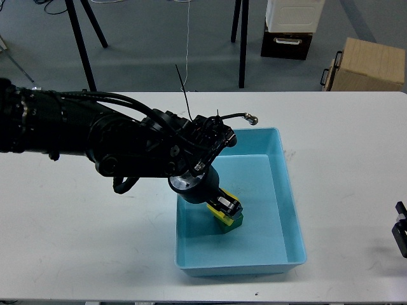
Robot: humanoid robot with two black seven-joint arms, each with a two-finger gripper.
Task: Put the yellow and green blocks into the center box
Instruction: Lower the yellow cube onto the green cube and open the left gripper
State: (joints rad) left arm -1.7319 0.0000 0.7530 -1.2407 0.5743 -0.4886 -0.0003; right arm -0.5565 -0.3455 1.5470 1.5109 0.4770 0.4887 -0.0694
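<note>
**Yellow block held over green block inside the light blue tray**

The yellow block (220,215) sits in the lower left part of the light blue tray (289,210), directly against the green block (233,223), which shows just beneath and to its right on the tray floor. Whether the yellow block rests on the green one or is held a little above it cannot be told from this angle. The left gripper (226,206) reaches down into the tray from the left, and its jaws are closed around the yellow block, whose bright edge shows below and beside the dark fingers. The left arm (95,136) stretches across the tabletop (76,241) from the left edge, with black cables looping over its wrist above the tray's far left corner.

The tray lies near the middle of the white tabletop, its near wall close to the front edge. Only a small dark part of the right gripper (400,230) shows at the right edge of the tabletop, well apart from the tray; its jaws cannot be made out.

Beyond the far edge of the tabletop, on the floor, stand a brown wooden cabinet (369,63) at the right and a black-and-white box (289,28) to its left, with black stand legs (241,44) nearby.
</note>
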